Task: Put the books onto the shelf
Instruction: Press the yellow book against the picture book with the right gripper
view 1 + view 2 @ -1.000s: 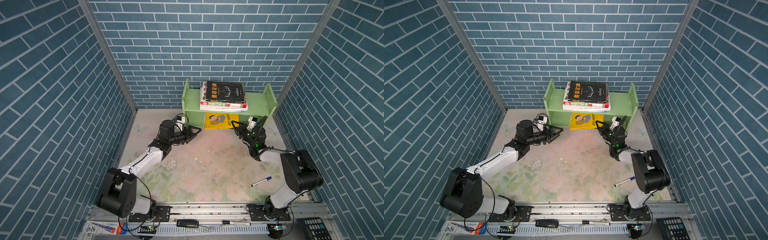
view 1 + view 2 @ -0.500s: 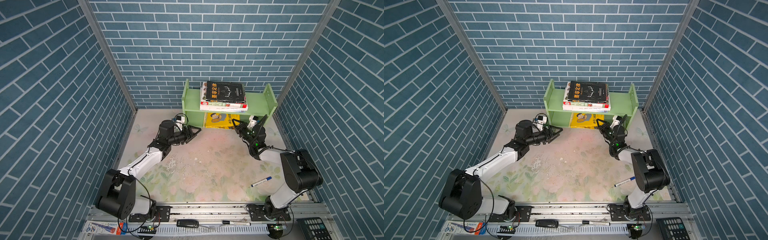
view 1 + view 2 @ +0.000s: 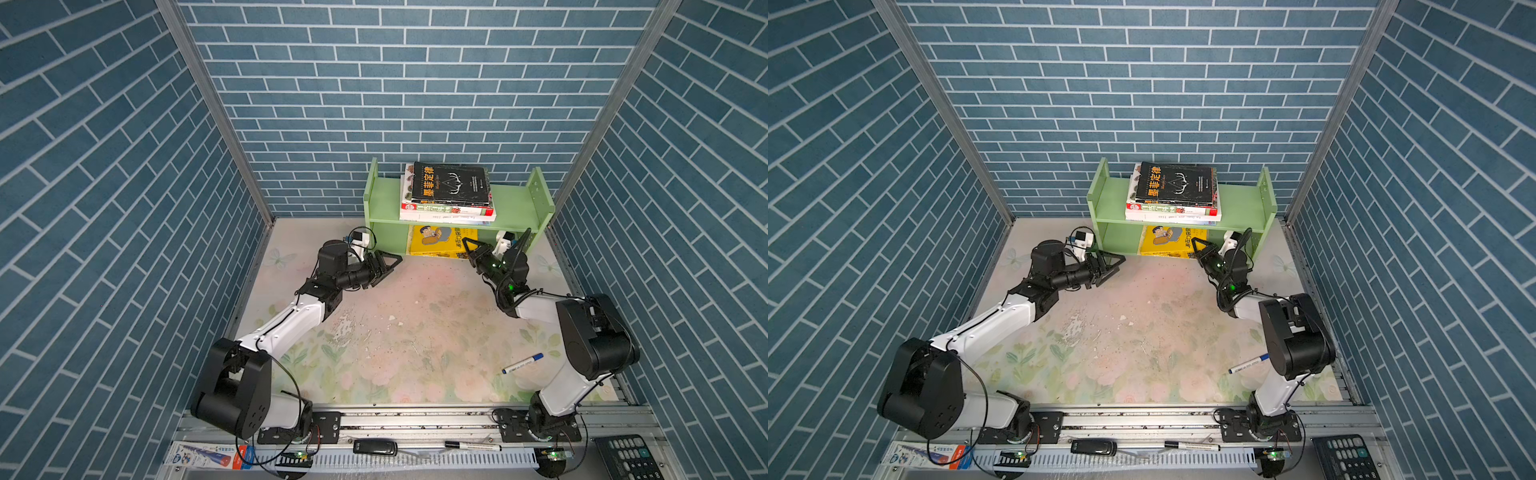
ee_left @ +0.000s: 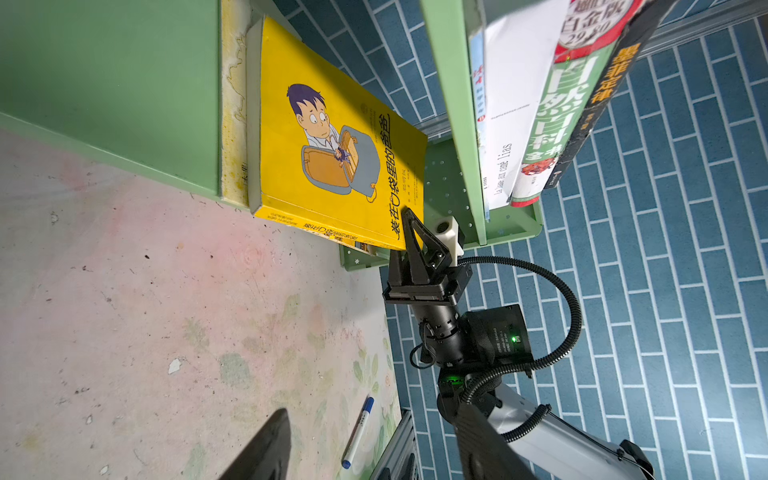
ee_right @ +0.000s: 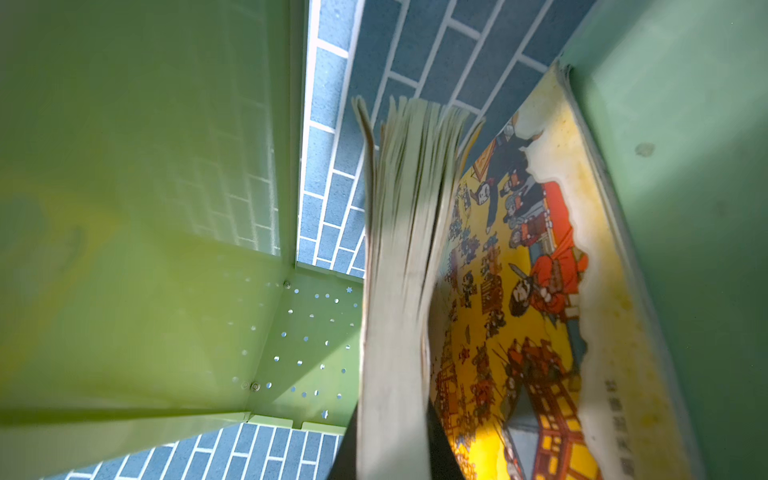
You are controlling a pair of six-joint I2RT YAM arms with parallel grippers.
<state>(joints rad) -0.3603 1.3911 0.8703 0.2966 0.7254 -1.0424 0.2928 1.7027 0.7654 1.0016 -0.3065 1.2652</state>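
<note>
The light green shelf (image 3: 515,203) (image 3: 1241,203) stands against the back wall. On its upper tier lies a stack of books with the black book (image 3: 451,183) (image 3: 1177,183) on top. The yellow cartoon-man book (image 3: 436,241) (image 4: 332,145) lies in the lower tier on a yellow illustrated book (image 5: 519,311). My right gripper (image 3: 467,245) (image 4: 409,224) (image 5: 392,449) is shut on the cartoon-man book's front right corner, with its page block (image 5: 395,291) between the jaws. My left gripper (image 3: 390,264) (image 3: 1115,266) (image 4: 374,440) hangs open and empty by the shelf's left front corner.
A blue-capped marker pen (image 3: 521,363) (image 3: 1248,363) (image 4: 357,432) lies on the floral mat at the front right. Brick-patterned walls close in on three sides. On the front rail lie a black remote (image 3: 374,446), a black pen (image 3: 473,446) and a calculator (image 3: 627,457).
My right gripper has edged slightly toward the shelf with the yellow cartoon-man book in it. The left arm has stayed put.
</note>
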